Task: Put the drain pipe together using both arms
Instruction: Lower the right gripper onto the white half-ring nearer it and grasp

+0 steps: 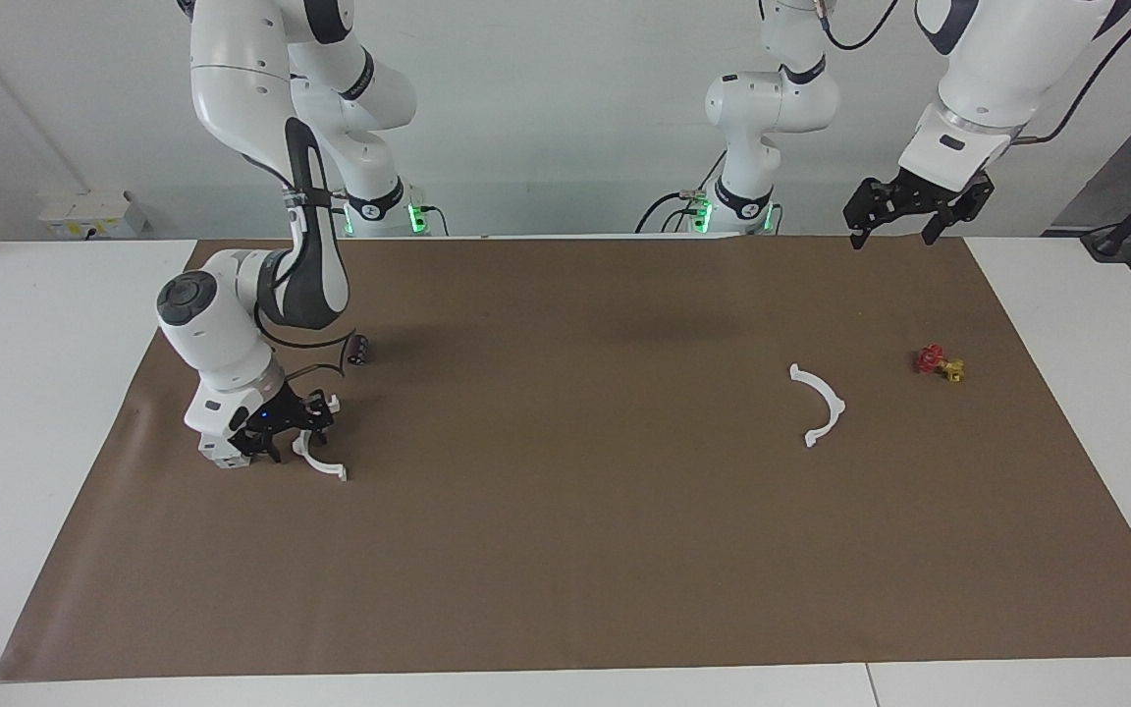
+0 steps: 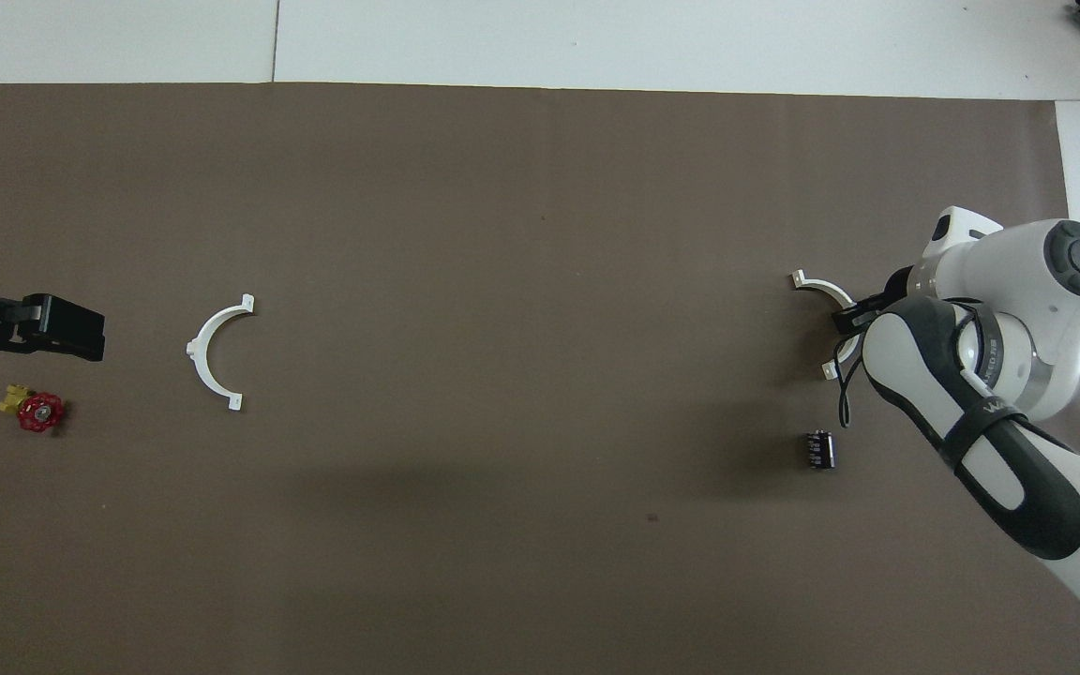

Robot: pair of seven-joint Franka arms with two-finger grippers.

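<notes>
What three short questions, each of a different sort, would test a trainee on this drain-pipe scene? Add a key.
1. True or false: the two half-rings are already joined.
2. Which gripper is down at a half-ring: A left, B right?
3. Fill in: the small black cylinder lies ____ to the robots than the half-ring beside the right gripper.

Key: 1 false; 2 B; 3 nearer.

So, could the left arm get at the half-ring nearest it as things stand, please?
Probably yes. The left gripper hangs open above the mat's edge, and the half-ring lies flat on bare mat with nothing between them; the red valve sits off to one side.
</notes>
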